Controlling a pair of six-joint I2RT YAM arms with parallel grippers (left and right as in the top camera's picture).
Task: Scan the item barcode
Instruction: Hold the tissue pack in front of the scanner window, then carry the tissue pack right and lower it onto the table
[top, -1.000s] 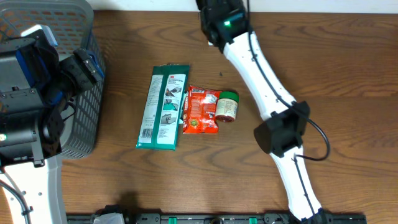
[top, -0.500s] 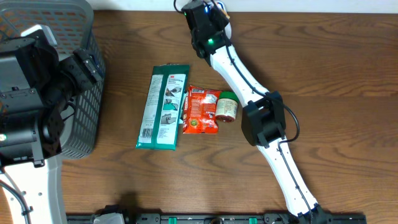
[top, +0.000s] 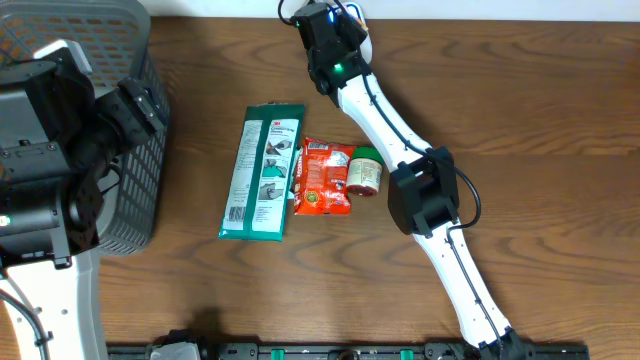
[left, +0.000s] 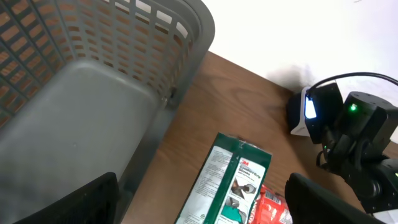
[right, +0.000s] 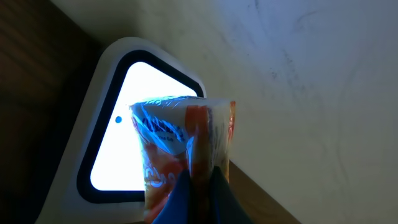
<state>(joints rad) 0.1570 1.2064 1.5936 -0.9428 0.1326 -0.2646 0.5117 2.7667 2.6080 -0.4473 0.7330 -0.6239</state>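
My right gripper (right: 200, 180) is shut on an orange and blue snack packet (right: 177, 140), the item, pinching its edge. The packet stands right in front of the glowing white window of the barcode scanner (right: 112, 155). Overhead, the right gripper (top: 325, 30) is at the table's back edge, with the packet hidden under the arm. In the left wrist view the scanner (left: 305, 112) shows a blue light beside the right arm. My left gripper (left: 199, 208) hangs open beside the basket, with nothing between its fingers (left: 81, 202).
A grey plastic basket (top: 100, 30) stands at the far left, under the left arm. A green glove pack (top: 262, 172), a red packet (top: 322, 177) and a small green-lidded jar (top: 365, 170) lie side by side mid-table. A white wall runs behind the table.
The right arm swung left along the back edge, bringing the packet to the scanner, then held still. The left arm has not moved.
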